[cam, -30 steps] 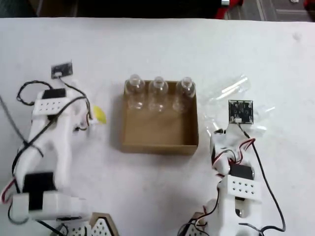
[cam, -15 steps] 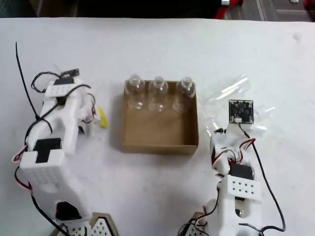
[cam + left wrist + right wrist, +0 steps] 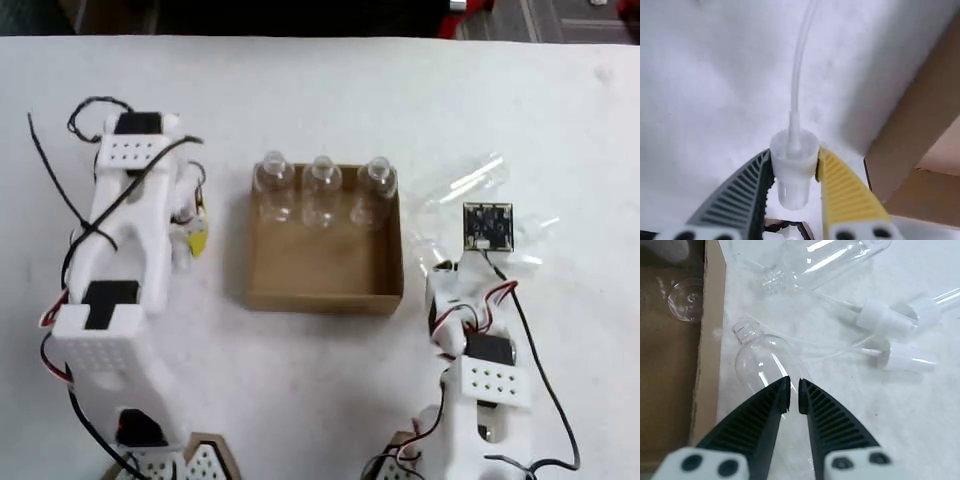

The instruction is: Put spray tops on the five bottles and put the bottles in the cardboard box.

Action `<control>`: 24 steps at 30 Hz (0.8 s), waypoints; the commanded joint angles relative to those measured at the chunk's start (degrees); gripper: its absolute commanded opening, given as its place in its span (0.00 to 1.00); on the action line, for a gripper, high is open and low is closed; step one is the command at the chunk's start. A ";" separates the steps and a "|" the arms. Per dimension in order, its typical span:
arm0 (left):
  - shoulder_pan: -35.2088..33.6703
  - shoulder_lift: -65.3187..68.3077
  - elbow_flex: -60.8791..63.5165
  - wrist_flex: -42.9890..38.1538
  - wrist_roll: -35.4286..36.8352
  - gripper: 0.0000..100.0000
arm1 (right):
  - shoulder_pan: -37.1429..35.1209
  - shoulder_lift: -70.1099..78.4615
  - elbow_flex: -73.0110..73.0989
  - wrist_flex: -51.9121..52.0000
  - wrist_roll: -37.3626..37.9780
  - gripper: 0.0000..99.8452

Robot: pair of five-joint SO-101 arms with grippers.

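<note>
Left tool [image 3: 794,159]: clamped on the collar of a white plastic spray top [image 3: 792,175]. One grey pad and one yellow pad press on opposite sides of the collar.
Spray top position: held above the white-covered bench [image 3: 320,90], at 9 o'clock of the open brown cardboard box [image 3: 325,298] and just beside its wall. Its thin translucent dip tube [image 3: 799,75] points away from the tool.
Right tool [image 3: 792,385]: pads together with only a sliver between them and nothing gripped. It hangs over a clear plastic bottle [image 3: 765,360].
Bottles in box: three clear plastic bottles [image 3: 322,190] stand upright along the 12 o'clock wall. No spray top is seen on them.
Bottles on bench: two lie on their sides at 3 o'clock of the box. One is just beside the box wall, and the second bottle [image 3: 830,260] is farther out.
Loose spray tops: three more white tops [image 3: 885,320] lie near the two bottles, with their tubes trailing across the bench.
Handling, spray top: judged light and rigid at the collar. The tube is slender and likely to flex, so it must enter the bottle neck before the collar seats. Grip the collar, never the tube.
Handling, bottle: judged thin-walled, light and smooth. It is likely to roll or dent under a hard squeeze. Grip it across the body near the shoulder.
Risk: the tube may catch on the neck rim and tip an upright bottle.
</note>
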 commanded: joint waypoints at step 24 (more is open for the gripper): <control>-6.29 -51.56 26.64 0.44 29.89 0.02 | -0.31 -0.04 -0.26 -1.10 0.62 0.02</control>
